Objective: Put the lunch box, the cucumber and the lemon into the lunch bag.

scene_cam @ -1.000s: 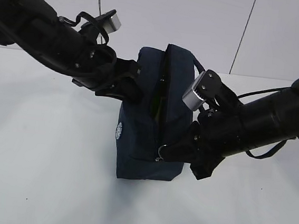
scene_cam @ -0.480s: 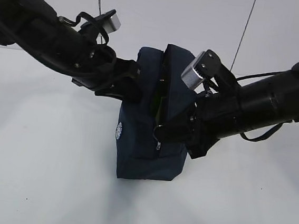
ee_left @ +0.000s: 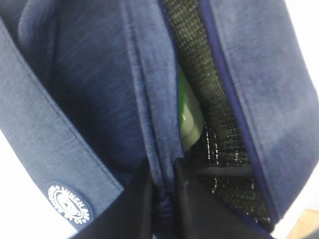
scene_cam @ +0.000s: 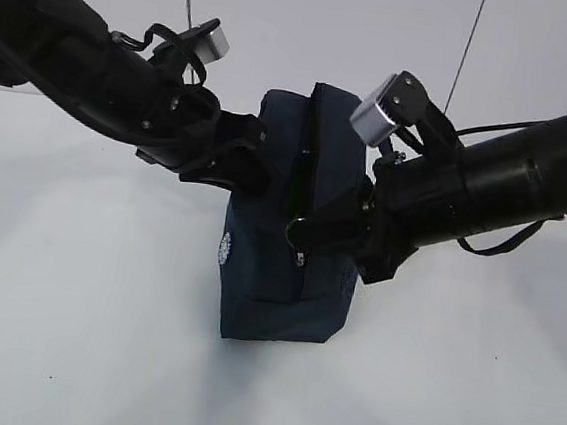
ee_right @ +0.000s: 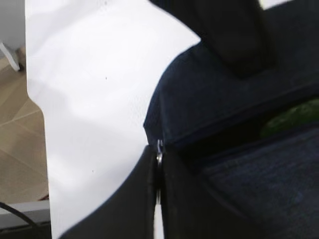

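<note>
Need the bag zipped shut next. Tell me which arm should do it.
Right. Its gripper is shut on the zipper pull, while the left gripper pinches the bag fabric, bracing it.

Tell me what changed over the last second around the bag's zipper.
The right pincer, shut on the zipper ring pull, moved up the lunch bag front, closing the lower zipper. The left pincer stayed clamped on the bag's fabric; the bag stayed upright.

Probably lab or test room: bare white table (scene_cam: 71,333), plain white wall panels (scene_cam: 331,36), wood-look floor (ee_right: 15,124).
</note>
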### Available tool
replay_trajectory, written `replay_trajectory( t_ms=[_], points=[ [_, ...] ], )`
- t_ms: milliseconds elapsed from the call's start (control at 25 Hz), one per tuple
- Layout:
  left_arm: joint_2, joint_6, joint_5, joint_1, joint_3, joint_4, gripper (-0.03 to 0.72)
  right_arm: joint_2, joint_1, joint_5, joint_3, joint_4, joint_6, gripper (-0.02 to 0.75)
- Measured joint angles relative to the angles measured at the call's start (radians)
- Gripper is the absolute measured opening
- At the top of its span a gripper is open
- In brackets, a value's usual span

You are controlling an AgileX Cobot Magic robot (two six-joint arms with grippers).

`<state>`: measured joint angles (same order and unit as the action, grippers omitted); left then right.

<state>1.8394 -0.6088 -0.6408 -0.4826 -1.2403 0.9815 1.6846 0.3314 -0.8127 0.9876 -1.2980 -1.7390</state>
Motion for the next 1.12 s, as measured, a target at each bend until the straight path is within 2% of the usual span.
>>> replay_trajectory(
  t_ms=[440,880,1120],
  points=[
    [0.032,0.0,0.009,0.0,-0.001,0.004,0.035,-0.004,0.0,-0.003,0.069,-0.007,0.0,0.02],
    [0.032,0.0,0.025,0.0,-0.001,0.004,0.035,-0.004,0.0,0.116,0.071,-0.014,0.0,0.02],
    [0.032,0.0,0.04,0.0,-0.001,0.023,0.035,0.002,0.0,0.147,0.071,-0.073,0.0,0.02]
  ],
)
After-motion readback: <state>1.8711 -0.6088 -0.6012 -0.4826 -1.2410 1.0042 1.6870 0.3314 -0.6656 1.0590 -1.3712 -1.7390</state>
